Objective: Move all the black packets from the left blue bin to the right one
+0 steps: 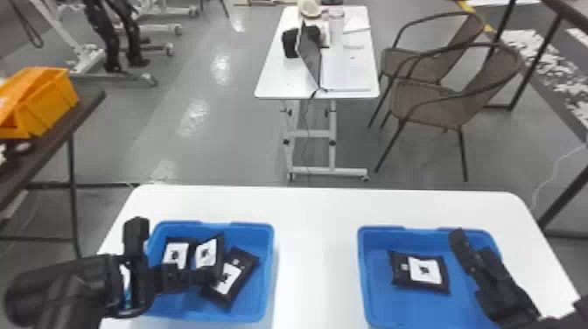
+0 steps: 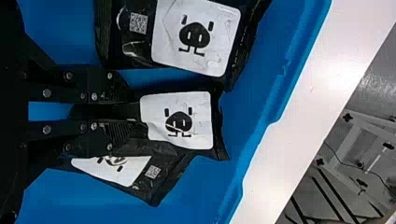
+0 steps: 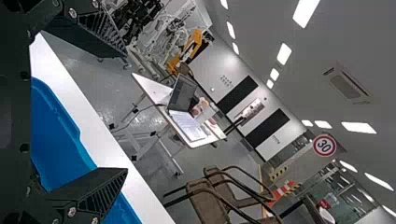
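My left gripper (image 1: 211, 275) is low over the left blue bin (image 1: 270, 280). In the left wrist view this gripper (image 2: 134, 113) is shut on the near end of the middle black packet (image 2: 177, 120). Another packet (image 2: 196, 37) lies beside it, and a third (image 2: 159, 179) is partly under the held one. From the head, the held packet (image 1: 206, 253) stands tilted between the left packet (image 1: 176, 254) and the right packet (image 1: 232, 278). One packet (image 1: 422, 272) lies in the right blue bin (image 1: 363, 280). My right gripper (image 1: 472, 248) is over that bin's right side; its fingers are wide apart (image 3: 126, 112), nothing between them.
Both bins stand on a white table (image 1: 315, 245), with a gap of tabletop between them. Farther off are a second white table (image 1: 350, 78) with a laptop, brown chairs (image 1: 437, 100), and an orange bin (image 1: 43, 105) on a dark table at the left.
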